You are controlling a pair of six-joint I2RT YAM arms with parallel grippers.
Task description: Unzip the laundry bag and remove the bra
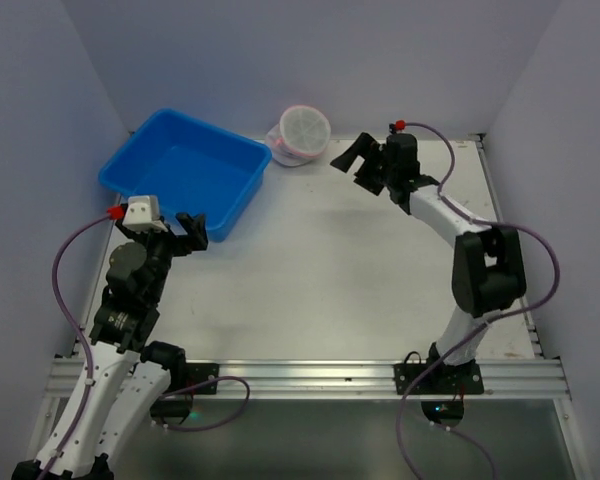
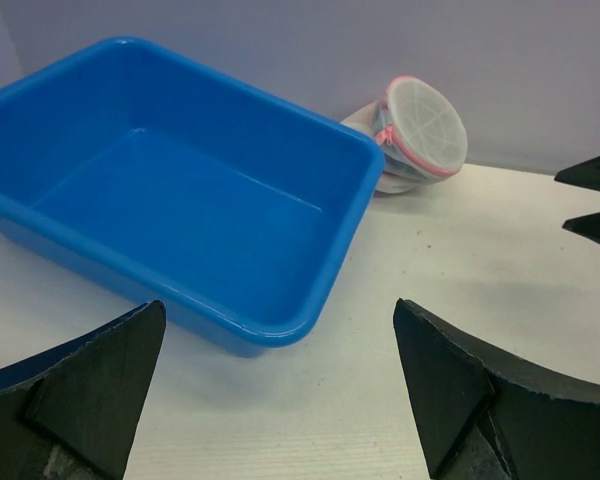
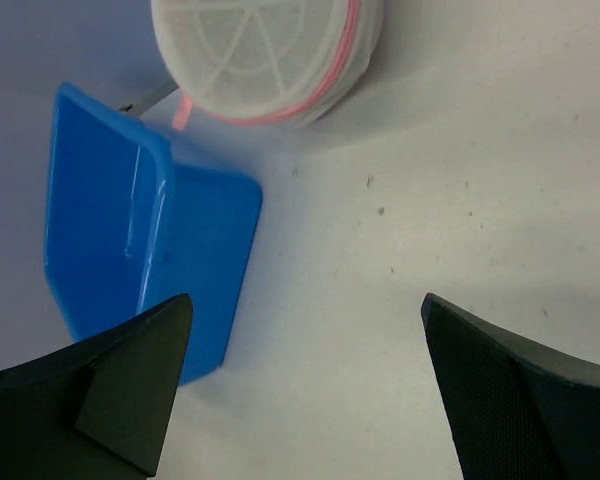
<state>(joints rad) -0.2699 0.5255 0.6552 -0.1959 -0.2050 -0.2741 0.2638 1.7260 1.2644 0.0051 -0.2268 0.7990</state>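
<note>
White round mesh laundry bag [image 1: 302,133] with pink rims, one only, lies at the far edge of the pale table [image 1: 330,280].
It leans just beside the far corner of one blue rectangular plastic tub [image 1: 242,186], with its pink zip closed around the two dome halves; the bra cannot be made out through the mesh. Two arms are counted, each with one black gripper of two fingers. The left gripper [image 1: 190,232] hangs at the near side of the tub with its fingers spread wide and nothing between them. The right gripper [image 1: 358,160] hovers near the bag on its right side, not touching it, its fingers also wide apart and holding nothing.
</note>
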